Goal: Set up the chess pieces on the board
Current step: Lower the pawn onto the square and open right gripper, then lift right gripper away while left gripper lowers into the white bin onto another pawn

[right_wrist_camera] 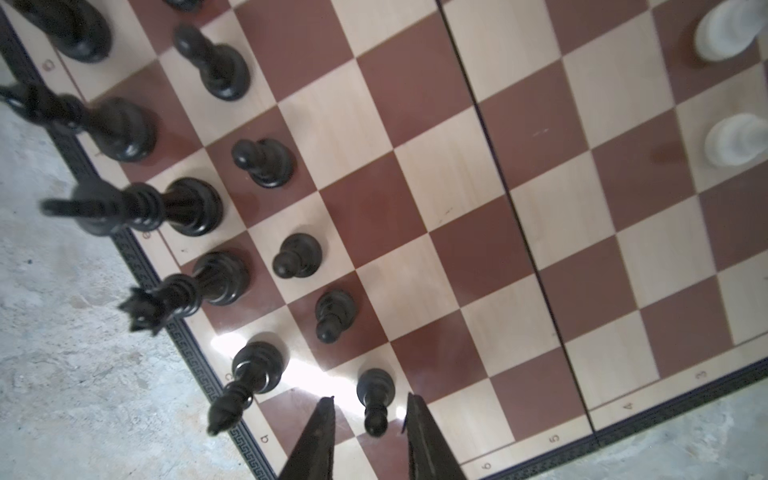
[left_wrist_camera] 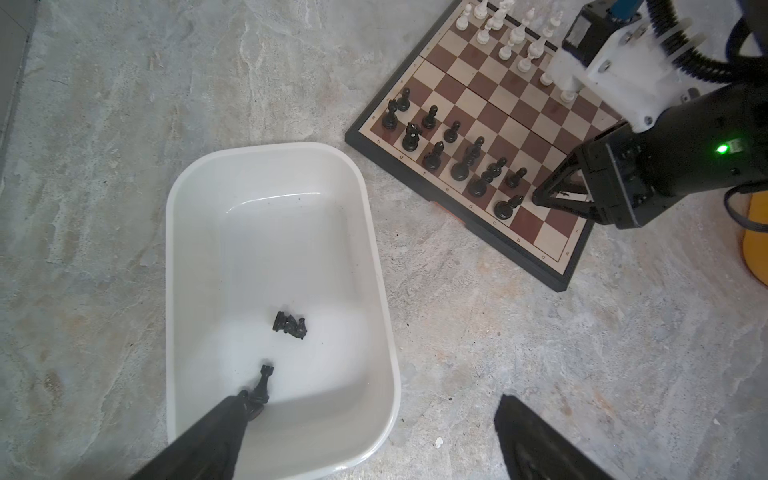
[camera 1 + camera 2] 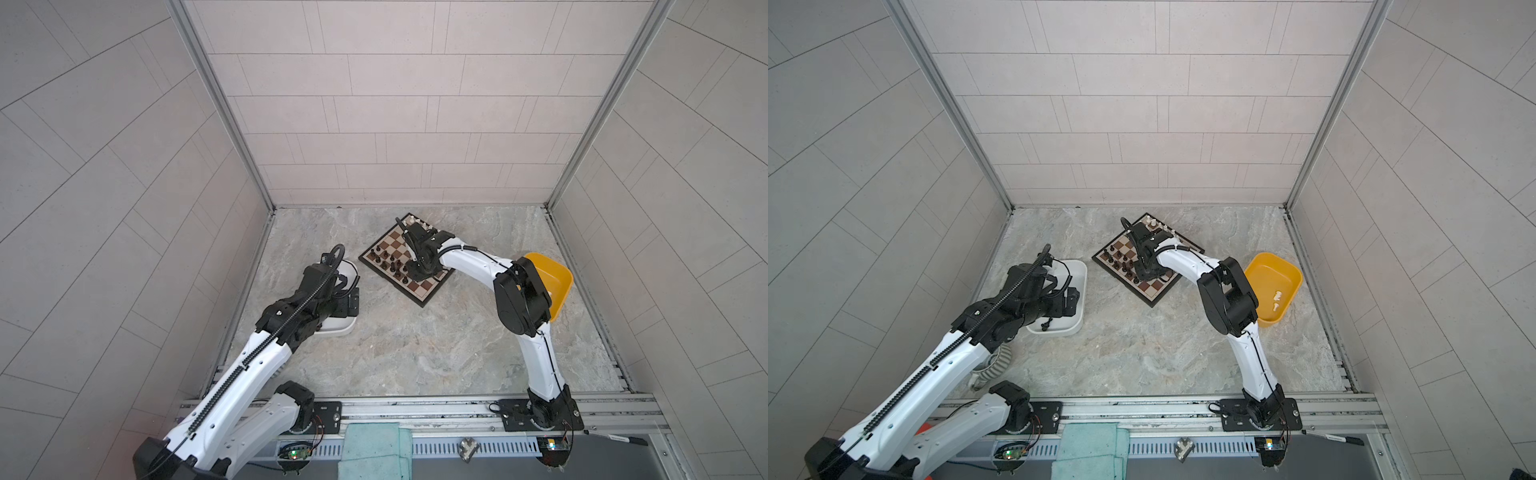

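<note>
- Black pawn (image 1: 374,386) stands free between the narrowly parted jaws of the right gripper (image 1: 370,397); rise straight up, clear of neighbours.
- Left gripper (image 2: 374,397) gapes wide over the tub (image 2: 170,257).

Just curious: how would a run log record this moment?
right gripper: open astride black pawn on board | left gripper: open over white tub

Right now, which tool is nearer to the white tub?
Left. The left tool hangs over the white tub; the right tool is away, over the board.
</note>
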